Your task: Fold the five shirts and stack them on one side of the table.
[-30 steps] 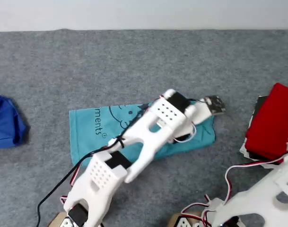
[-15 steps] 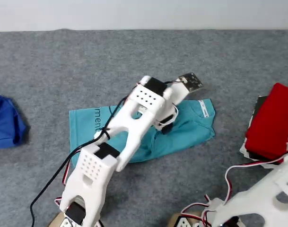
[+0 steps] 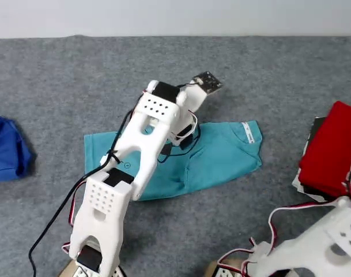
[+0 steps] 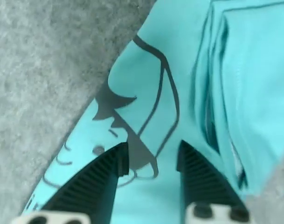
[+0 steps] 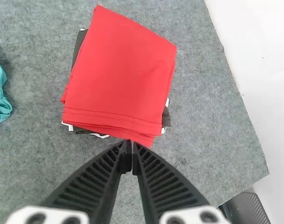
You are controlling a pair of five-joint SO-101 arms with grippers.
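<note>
My left gripper (image 4: 152,154) hangs over the teal shirt (image 4: 235,70) with its jaws parted to a middling gap. A patch of the shirt's dark line drawing shows between them. I cannot tell whether my fingertips touch the cloth.

From the high view, my left arm (image 3: 143,150) stretches out from the near edge of the table across the left half of the teal shirt (image 3: 221,156). My wrist is up by the shirt's far edge. The shirt lies in the middle of the grey mat (image 3: 267,75), partly folded. Its right edge carries the neck label, and its near edge is rumpled into a loose fold. In my left wrist view the shirt's edge runs slantwise against the mat, and several folded layers crowd together on the other side of my jaws.

My right gripper (image 5: 131,147) is pressed shut on nothing, its tips pointing at the nearest hem of the red shirt (image 5: 121,88). That shirt lies folded square on top of the darker shirts (image 5: 79,51) at the right side of the table. Past the stack the mat ends at a white surface (image 5: 258,56).

A blue shirt (image 3: 8,150) sits bunched at the left edge. Strips of grey mat separate the teal shirt from it and from the red stack, and a broad band of mat runs beyond the shirt's far edge.
</note>
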